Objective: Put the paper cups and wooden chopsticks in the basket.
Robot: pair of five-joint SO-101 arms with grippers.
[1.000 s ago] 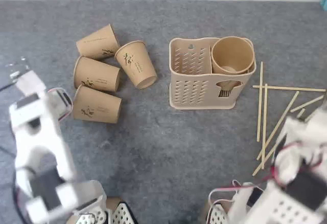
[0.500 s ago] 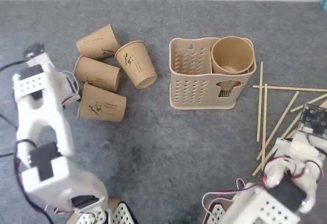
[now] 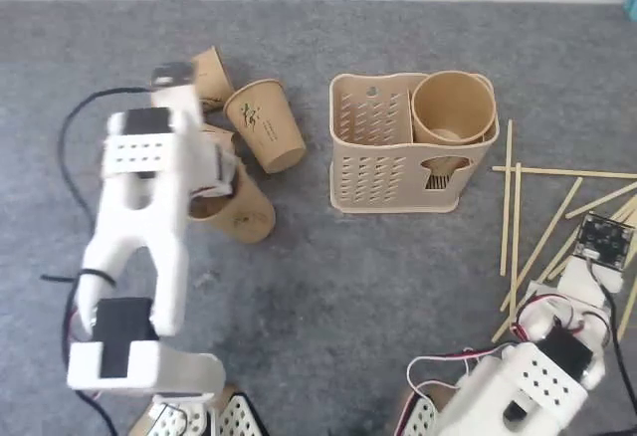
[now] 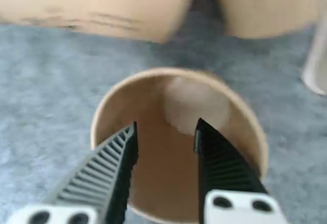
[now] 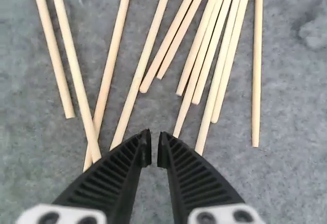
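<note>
The left gripper (image 4: 166, 128) sits at the open mouth of a paper cup (image 4: 184, 98) that lies tipped on the grey table (image 3: 318, 297). Its fingers are apart, with both tips in front of the opening and no wall pinched between them yet. In the high view this cup lies near the basket (image 3: 378, 182), on the left arm's side, close to the other loose cups (image 3: 264, 122). One more cup, the stowed cup (image 3: 453, 108), stands upright in one of the basket's compartments. The paper cup is likely very light and thin-walled, so it will roll at a nudge and buckle under a hard squeeze. The safest hold seems to be the rolled rim, its stiffest part, with one finger inside, one outside, and gentle pressure. The right gripper (image 5: 154, 134) hangs over the scattered chopsticks (image 5: 137, 78) on the far side of the basket, its fingers almost together and holding nothing. The sticks look stiff, light and slim, and they lie flat on the cloth. A pinch across one near its middle would probably keep it from tilting, and the fingers would have to spread first.
</note>
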